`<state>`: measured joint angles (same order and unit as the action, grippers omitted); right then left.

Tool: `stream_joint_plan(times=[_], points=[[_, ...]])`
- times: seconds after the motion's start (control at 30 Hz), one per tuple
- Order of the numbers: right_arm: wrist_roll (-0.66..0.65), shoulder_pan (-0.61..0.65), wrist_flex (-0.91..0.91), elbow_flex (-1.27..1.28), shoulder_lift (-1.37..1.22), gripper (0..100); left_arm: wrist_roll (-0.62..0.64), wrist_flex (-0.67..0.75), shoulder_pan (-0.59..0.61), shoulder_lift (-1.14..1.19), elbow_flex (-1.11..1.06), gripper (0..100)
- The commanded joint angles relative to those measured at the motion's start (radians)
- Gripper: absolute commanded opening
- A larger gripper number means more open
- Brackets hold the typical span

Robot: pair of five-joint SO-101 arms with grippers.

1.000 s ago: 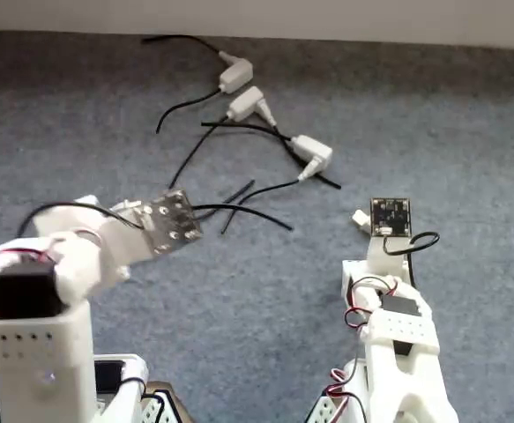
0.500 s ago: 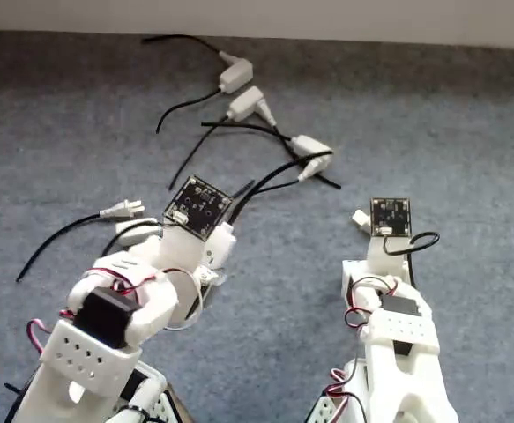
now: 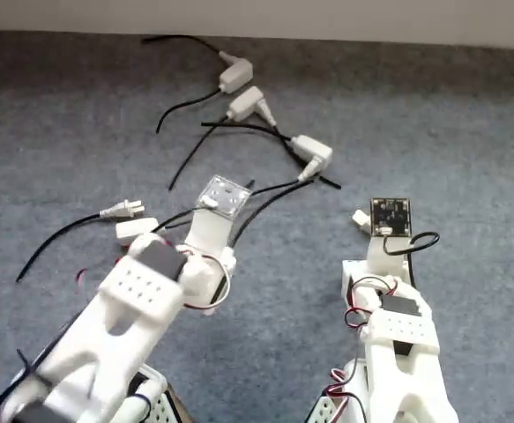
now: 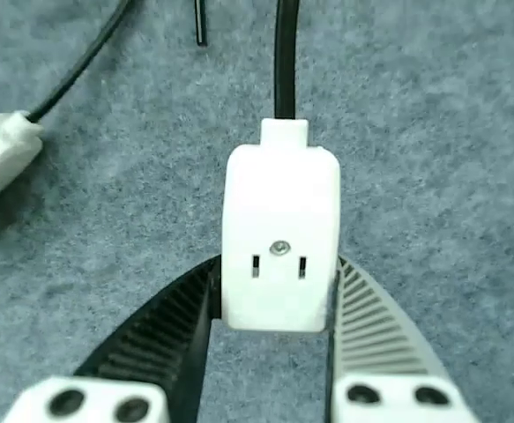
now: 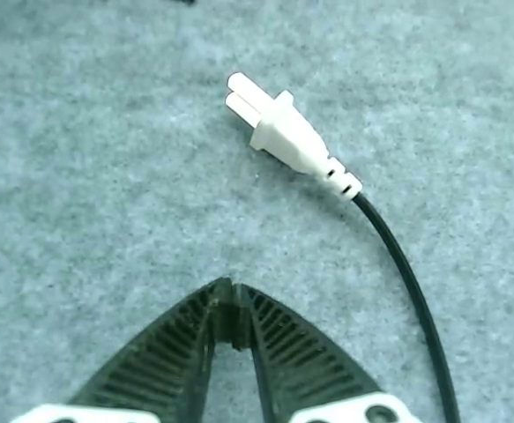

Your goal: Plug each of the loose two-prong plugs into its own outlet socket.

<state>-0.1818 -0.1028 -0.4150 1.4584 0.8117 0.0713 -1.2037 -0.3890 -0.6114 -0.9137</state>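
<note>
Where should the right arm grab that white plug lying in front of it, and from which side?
Take the white plug by its moulded body, behind the two prongs and ahead of the ribbed collar where the cord leaves. It lies flat on the carpet, so probably come from above, fingers across its width, leaving the prongs free. The right gripper is shut and must open first.

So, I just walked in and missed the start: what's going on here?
The left gripper is shut on a white outlet socket with a black cord. The right gripper hangs shut and empty over the grey carpet, near a loose two-prong plug lying there, not yet plugged in.
</note>
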Motion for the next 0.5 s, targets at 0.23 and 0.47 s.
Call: stream_joint_plan(times=[0.23,0.47], points=[[0.005,0.002,0.018,-0.002,0.005,0.6,0.084,0.026,0.077,0.447,0.245,2],[0.005,0.002,0.018,-0.002,0.005,0.6,0.081,0.026,0.084,0.513,0.255,22]])
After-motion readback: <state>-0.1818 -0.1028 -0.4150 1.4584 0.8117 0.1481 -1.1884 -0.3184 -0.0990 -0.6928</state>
